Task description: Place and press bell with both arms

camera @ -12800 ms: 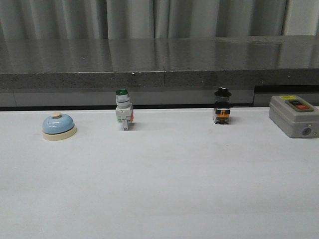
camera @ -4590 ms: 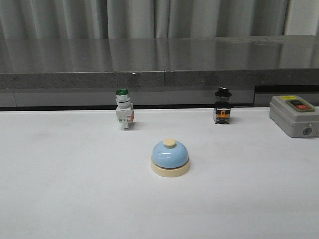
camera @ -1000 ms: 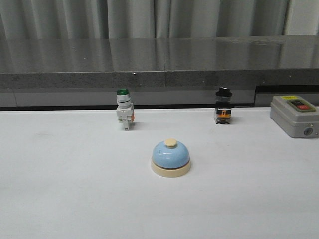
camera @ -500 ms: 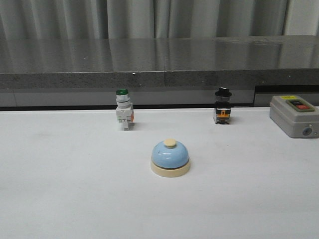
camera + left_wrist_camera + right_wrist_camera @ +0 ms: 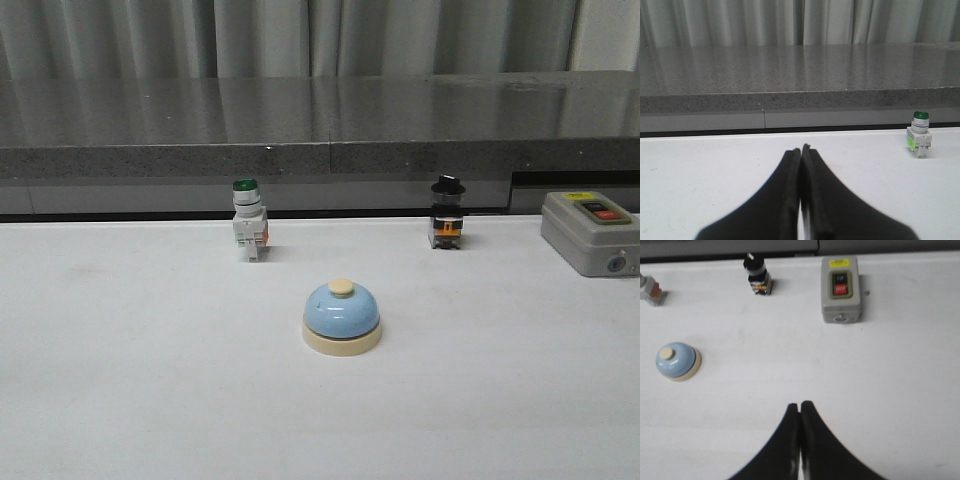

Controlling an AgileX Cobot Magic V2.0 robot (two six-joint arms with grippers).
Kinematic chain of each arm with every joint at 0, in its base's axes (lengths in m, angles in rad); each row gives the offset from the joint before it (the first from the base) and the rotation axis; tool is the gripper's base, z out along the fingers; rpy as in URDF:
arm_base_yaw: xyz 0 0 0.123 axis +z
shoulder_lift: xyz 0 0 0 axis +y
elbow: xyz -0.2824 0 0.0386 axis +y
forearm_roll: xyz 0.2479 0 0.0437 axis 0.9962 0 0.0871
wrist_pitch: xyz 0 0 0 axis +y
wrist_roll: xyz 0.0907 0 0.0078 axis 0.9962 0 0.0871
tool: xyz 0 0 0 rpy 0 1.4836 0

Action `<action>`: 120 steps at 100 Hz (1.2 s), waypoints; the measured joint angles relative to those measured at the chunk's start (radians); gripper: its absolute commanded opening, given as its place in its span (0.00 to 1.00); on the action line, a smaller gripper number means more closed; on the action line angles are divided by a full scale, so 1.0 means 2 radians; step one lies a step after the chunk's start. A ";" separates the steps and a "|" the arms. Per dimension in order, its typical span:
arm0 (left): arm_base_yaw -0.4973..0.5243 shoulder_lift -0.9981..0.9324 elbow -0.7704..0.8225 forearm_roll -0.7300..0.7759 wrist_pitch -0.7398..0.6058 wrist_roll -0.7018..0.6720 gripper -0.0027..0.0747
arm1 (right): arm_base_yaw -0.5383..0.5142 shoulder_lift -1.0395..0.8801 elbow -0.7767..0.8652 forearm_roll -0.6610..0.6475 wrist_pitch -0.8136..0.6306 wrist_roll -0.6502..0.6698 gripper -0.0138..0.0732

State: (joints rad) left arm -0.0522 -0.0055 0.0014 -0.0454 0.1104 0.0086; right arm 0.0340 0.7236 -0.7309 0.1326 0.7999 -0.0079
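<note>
The light-blue bell (image 5: 342, 316) with its cream base and cream button stands upright near the middle of the white table. It also shows in the right wrist view (image 5: 676, 361), far from the fingers. My left gripper (image 5: 801, 148) is shut and empty, well above bare table. My right gripper (image 5: 799, 404) is shut and empty above bare table, apart from the bell. Neither arm shows in the front view.
A green-capped white push-button switch (image 5: 248, 220) and a black-knobbed selector switch (image 5: 446, 213) stand at the back of the table. A grey box with red and black buttons (image 5: 590, 232) sits at the back right. A dark stone ledge (image 5: 320, 125) runs behind.
Across the last second nothing has visibly moved. Much earlier the bell stood at the far left of the table; it now stands near the middle.
</note>
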 measured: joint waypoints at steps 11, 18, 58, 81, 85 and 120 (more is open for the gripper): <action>0.000 0.000 0.000 0.000 0.000 0.000 0.01 | 0.027 0.043 0.000 0.006 0.000 -0.007 0.09; 0.000 0.000 0.000 0.000 0.000 0.000 0.01 | 0.047 0.074 -0.001 0.008 -0.006 -0.008 0.09; 0.000 0.000 0.000 0.000 0.000 0.000 0.01 | 0.158 0.288 -0.109 0.009 -0.028 -0.009 0.09; 0.000 0.000 0.000 0.000 0.000 0.000 0.01 | 0.205 0.408 -0.197 0.009 -0.031 -0.009 0.09; 0.000 0.000 0.000 0.000 0.000 0.000 0.01 | 0.213 0.425 -0.212 0.009 -0.032 -0.009 0.09; 0.000 0.000 0.000 0.000 0.000 0.000 0.01 | 0.254 0.539 -0.304 0.009 -0.031 -0.009 0.09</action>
State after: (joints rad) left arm -0.0522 -0.0055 0.0014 -0.0454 0.1104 0.0086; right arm 0.5421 1.8024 -1.3394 0.1500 0.7373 -0.0265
